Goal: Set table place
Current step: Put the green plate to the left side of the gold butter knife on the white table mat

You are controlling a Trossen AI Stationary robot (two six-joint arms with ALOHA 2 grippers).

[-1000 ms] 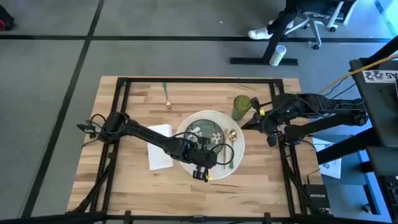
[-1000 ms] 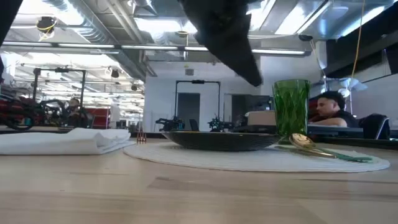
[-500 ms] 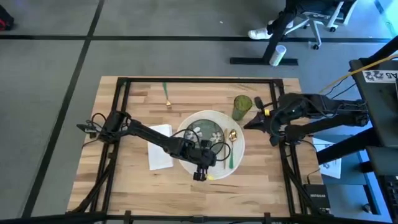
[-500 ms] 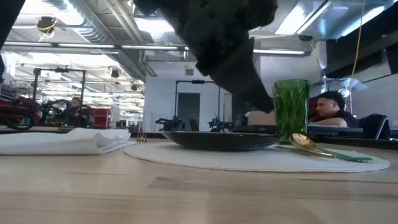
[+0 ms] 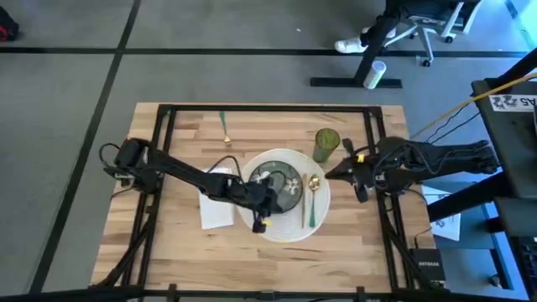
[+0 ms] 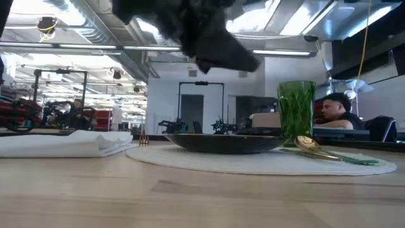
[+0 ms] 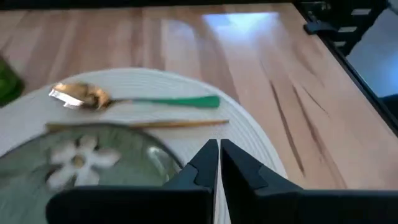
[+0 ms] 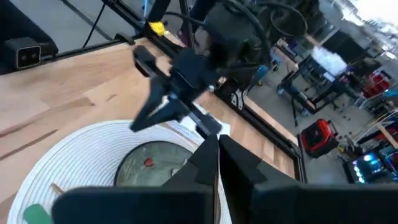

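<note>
The white plate [image 5: 284, 225] sits a little right of the middle of the table [image 5: 185, 252], with the green flowered dish [image 5: 285, 180] on its centre. On the plate's right side lie a gold spoon with a green handle [image 5: 311, 201] and, just beside it toward the dish, a thin gold piece of cutlery [image 5: 303, 210]. The green tumbler [image 5: 326, 144] stands just off the plate's far right rim, and the folded white napkin [image 5: 216, 201] lies against the plate's left edge. Another green-handled piece [image 5: 224, 127] lies alone near the far edge.

My left gripper [image 5: 261, 214] hangs over the plate's near left part, fingers pressed together with nothing between them (my left wrist view shows this plainly: the tips [image 7: 219, 163] meet above the plate's rim [image 7: 261, 149], the spoon [image 7: 134, 99] beyond them). From table height that arm is only a dark blur [image 6: 190, 31] above the dish [image 6: 224, 142], while the tumbler [image 6: 296, 107] and napkin [image 6: 66, 143] stand clear.

My right gripper [image 5: 331, 172] waits off the plate's right edge near the tumbler, fingers likewise closed and empty; its wrist view looks across the plate [image 8: 74, 155] at my left gripper [image 8: 138, 123].
</note>
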